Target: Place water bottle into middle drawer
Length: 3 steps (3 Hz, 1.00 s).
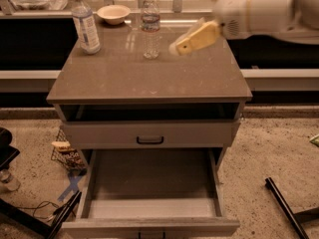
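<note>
The water bottle (150, 27), small and clear with a white cap and a dark reddish label band, stands upright near the back middle of the cabinet top (149, 78). My gripper (181, 45) reaches in from the upper right on a white arm, well above the top. It is just right of the bottle and apart from it, with nothing seen in it. The middle drawer (149, 183) is pulled out below toward the camera, and its long flat grey tray is empty.
A taller bottle with a white-blue label (85, 23) stands at the back left, with a pale bowl (114, 13) beside it. A shut drawer front with a black handle (150, 140) sits above the open drawer. A wire basket (67, 153) and black legs (284, 203) are on the floor.
</note>
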### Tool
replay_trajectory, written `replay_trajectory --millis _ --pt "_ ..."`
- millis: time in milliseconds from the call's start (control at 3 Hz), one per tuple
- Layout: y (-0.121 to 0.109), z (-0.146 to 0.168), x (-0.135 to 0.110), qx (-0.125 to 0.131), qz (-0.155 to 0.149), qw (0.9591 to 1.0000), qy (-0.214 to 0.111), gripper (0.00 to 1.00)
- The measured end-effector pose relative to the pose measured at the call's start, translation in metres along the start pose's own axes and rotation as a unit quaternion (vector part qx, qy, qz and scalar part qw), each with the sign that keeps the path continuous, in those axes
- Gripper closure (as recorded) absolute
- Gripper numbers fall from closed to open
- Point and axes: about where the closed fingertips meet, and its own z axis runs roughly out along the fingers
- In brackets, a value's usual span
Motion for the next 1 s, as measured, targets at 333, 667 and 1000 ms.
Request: replay_trajectory --millis 333,667,1000 --pt "-0.014 0.074 0.028 -0.002 0.051 0.9986 0.010 0.00" --pt "-0.025 0.148 0.053 -0.009 0.118 0.9928 -0.017 0.00" --pt "-0.029 0.184 0.060 -0.017 0.153 0.9872 -0.042 0.00"
